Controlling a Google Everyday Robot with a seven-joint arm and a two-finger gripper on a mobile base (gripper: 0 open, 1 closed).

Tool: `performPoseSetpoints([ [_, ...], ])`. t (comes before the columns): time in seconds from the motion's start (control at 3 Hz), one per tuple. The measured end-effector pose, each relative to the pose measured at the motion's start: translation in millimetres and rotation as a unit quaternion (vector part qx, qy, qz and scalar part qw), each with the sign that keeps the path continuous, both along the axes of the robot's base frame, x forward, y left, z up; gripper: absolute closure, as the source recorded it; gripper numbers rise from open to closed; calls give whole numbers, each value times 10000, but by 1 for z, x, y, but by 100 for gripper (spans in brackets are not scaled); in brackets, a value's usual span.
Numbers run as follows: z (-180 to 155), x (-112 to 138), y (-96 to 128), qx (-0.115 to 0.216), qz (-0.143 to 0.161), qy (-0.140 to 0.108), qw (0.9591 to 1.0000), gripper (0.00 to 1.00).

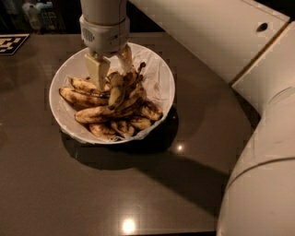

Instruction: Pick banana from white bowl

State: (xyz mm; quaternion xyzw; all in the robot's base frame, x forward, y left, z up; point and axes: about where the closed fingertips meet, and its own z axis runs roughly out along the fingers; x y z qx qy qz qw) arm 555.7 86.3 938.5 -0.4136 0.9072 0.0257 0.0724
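Observation:
The white bowl (54,107) stands on the dark table, with a crinkled white lining (156,78) and a heap of bananas. My gripper (112,76) reaches down into the bowl from above, over its back half. Its two pale fingers (97,70) stand on either side of the banana (116,92), a plump yellow one that rises steeply from the heap, and are closing on it. This banana joins a second one at a dark stem (138,68). Long brown-spotted bananas (83,97) lie flat under and around it.
The dark glossy table (138,193) stretches in front of and to the right of the bowl. My white arm (258,138) fills the right side of the view. A black-and-white marker (10,44) lies at the table's far left. Bottles (34,14) stand behind.

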Motion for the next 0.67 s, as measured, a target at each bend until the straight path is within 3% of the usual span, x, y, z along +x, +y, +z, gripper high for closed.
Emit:
performPoseSetpoints([
  [0.67,-1,1,0,-53,4,9,10000,98],
])
